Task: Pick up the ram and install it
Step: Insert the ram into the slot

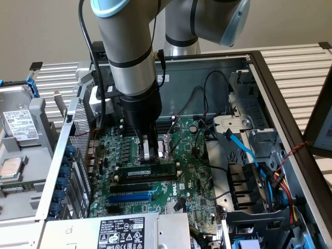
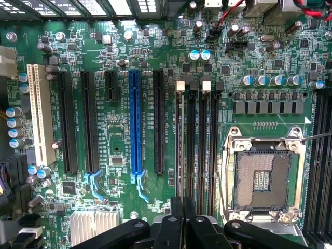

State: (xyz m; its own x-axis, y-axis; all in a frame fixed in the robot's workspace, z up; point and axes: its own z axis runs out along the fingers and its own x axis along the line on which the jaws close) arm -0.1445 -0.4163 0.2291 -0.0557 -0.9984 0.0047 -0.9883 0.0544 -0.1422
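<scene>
I've got the gripper point(image 1: 150, 151) down inside the open PC case point(image 1: 270, 78), right over the motherboard point(image 1: 192, 176). The ram point(image 1: 149, 170) sits directly under the fingertips, lying flat-edge-up along a memory slot, just above the black expansion slot and the blue expansion slot point(image 1: 129, 196) in the exterior view. Fingers look nearly pressed together, pinching the stick's top edge around its middle; contact point itself is hard to make out from outside.

From the wrist view, the gripper point(image 2: 182, 218) has its two fingers close together, clamped on the thin edge of the ram point(image 2: 180, 150), which runs straight away from the fingers along the first of the black memory slots point(image 2: 202, 140). The blue expansion slot point(image 2: 135, 124) is parallel to it, near but apart. The empty CPU socket point(image 2: 262, 176) is on the other side of the memory slots. Can't tell if the stick is fully seated.
</scene>
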